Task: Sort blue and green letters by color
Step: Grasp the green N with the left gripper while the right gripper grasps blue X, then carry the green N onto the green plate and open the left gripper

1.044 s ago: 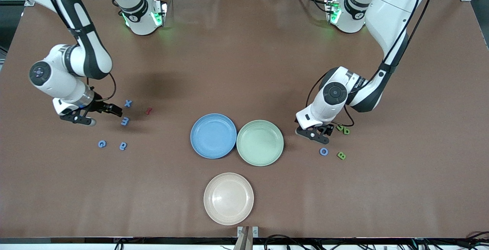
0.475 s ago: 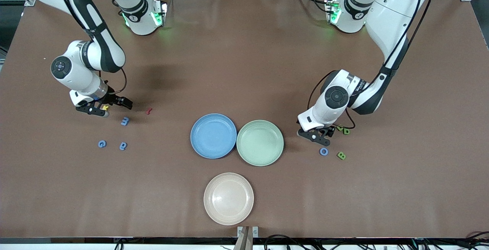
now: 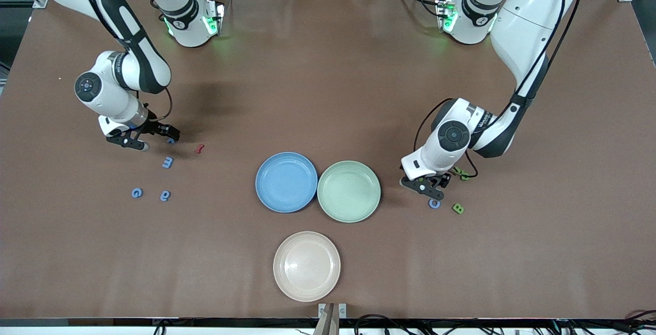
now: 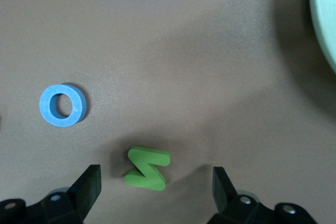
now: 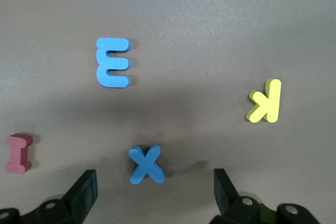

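three plates mid-table: blue plate (image 3: 286, 182) touching green plate (image 3: 349, 191), beige plate (image 3: 306, 266) nearer the camera, all bare. right arm's end: four blue letters, x (image 5: 146, 164), e (image 3: 167, 162), g (image 3: 137, 192) and a fourth (image 3: 165, 195), plus a yellow k (image 5: 265, 100) and a dark red letter (image 3: 199, 148). right gripper (image 3: 149, 137) low over the x, fingers apart with the x between them, not touching. left arm's end: blue o (image 3: 434, 203), green b (image 3: 458, 208), green z (image 4: 148, 167); a bit more green shows under the left arm, can't count it. left gripper (image 3: 433, 184) low over the z, fingers spread either side, no contact. letters sit well in from the table edges, open brown table (image 3: 328, 79) between clusters and plates.
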Controlling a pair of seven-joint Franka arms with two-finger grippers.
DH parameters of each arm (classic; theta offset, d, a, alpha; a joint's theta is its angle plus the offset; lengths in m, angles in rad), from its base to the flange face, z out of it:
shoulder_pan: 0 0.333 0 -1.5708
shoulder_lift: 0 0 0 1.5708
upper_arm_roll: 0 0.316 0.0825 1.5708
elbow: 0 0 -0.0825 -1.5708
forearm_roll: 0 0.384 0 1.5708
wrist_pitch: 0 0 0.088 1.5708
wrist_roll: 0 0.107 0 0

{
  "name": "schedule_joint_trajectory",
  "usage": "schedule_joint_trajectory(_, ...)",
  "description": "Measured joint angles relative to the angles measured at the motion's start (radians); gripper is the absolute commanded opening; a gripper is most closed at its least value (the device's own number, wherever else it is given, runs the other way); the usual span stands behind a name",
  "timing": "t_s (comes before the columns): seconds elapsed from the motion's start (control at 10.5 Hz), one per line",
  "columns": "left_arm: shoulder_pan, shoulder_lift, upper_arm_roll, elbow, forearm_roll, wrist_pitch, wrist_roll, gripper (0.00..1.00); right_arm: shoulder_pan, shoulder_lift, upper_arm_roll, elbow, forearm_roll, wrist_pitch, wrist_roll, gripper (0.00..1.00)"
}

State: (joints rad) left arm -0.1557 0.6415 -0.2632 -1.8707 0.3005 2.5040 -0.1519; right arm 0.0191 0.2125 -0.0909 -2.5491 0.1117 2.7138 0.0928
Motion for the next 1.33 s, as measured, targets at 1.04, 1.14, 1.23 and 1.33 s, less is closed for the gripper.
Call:
schedule_joint_trajectory(1.04,0.021,0.011,0.003,0.015,0.000,0.000,0.000,0.00,0.004,0.036,0.029,-0.017,0.000,0.028,0.056,0.62)
schedule_joint_trajectory(1.14,0.020,0.011,-0.002,0.017,0.000,0.000,-0.024,0.00,0.004,0.036,0.029,-0.017,0.000,0.029,0.056,0.53)
schedule_joint_trajectory(1.23,0.012,0.010,-0.010,0.020,0.000,0.000,-0.048,0.00,0.004,0.036,0.029,-0.017,0.000,0.031,0.056,0.44)
schedule_joint_trajectory(1.33,-0.005,0.007,-0.016,0.026,0.000,0.001,-0.063,0.00,0.004,0.036,0.030,-0.017,0.000,0.032,0.056,0.40)
